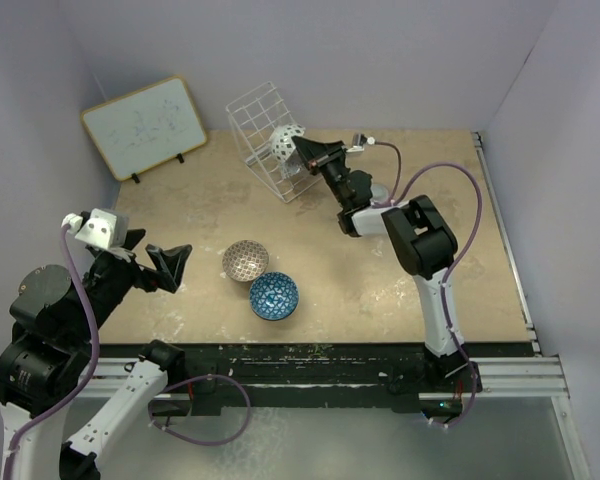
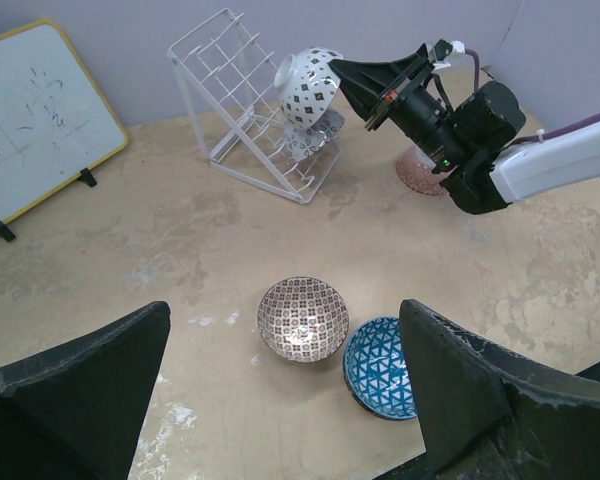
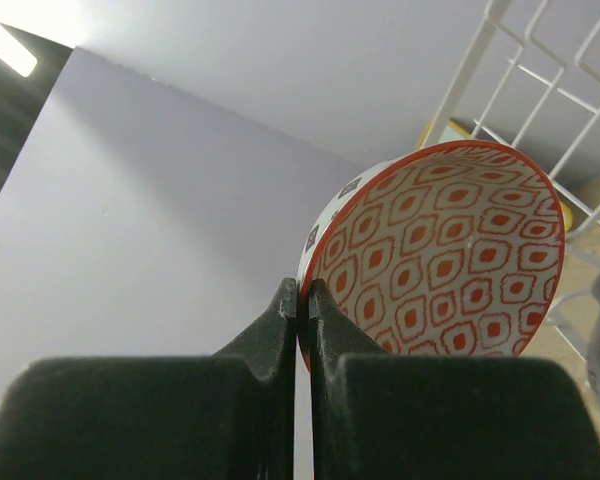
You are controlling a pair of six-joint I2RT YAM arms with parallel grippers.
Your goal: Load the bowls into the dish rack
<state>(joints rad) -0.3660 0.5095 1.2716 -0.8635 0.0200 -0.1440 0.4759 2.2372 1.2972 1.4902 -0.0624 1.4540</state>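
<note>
Five bowls: a brown-patterned bowl [image 2: 303, 318] and a blue bowl [image 2: 380, 367] near the near edge of the table [image 2: 180, 230], a white-patterned bowl [image 2: 310, 85] and a paler bowl [image 2: 305, 142] at the single dish rack [image 2: 230, 90] by the far edge, and a half-hidden reddish bowl [image 2: 417, 172]. One whiteboard [image 2: 35, 120].

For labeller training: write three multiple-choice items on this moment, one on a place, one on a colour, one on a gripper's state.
1. Where is the bowl in the right gripper?
A. at the dish rack
B. at the near edge
C. mid-table

2. What colour is the pattern inside it?
A. blue
B. red
C. green

3. How is the left gripper?
A. open, empty
B. shut on a bowl
C. shut on nothing

Key:
1 A, the top view shows it held at the rack's front.
2 B, the right wrist view shows red shapes inside.
3 A, its jaws stand wide apart with nothing between.
</note>
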